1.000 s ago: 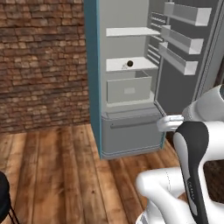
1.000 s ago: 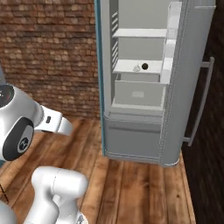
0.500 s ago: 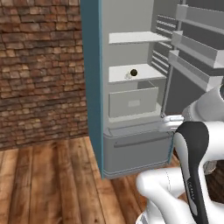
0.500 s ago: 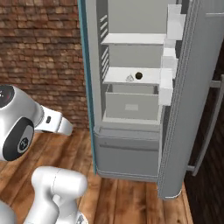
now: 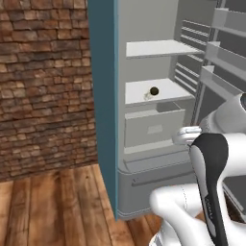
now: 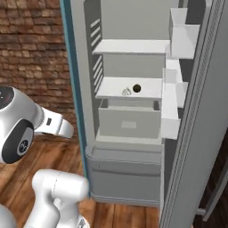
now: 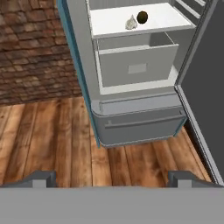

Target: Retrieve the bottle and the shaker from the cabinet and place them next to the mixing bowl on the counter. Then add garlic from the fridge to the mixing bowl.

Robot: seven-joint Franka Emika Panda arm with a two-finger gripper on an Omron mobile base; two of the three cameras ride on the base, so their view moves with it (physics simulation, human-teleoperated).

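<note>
Left base view: fridge [image 5: 103,96] standing open, teal side toward the brick wall [image 5: 43,81]; on its lower white shelf [image 5: 161,91] lies a pale garlic bulb [image 5: 148,96], just beside a small dark round item [image 5: 154,91], above a grey drawer [image 5: 153,127]; the robot arm [image 5: 211,173] is folded low at right, apparently tucked clear for the approach. Right base view: same fridge [image 6: 75,67] with its door [image 6: 196,133] swung wide at right, racks facing in; garlic [image 6: 126,91] and dark item [image 6: 136,88] sit near the shelf's middle, reachable from the front. Hand view: gripper [image 7: 111,178] released, its fingers [image 7: 41,178] spread wide with nothing between them, well short of the fridge [image 7: 78,57] and above the wooden floor [image 7: 52,135]; the garlic [image 7: 131,22] lies high in the frame, on the shelf over the drawer. Judged stage: closing in for the garlic; bulb not yet touched.
</note>
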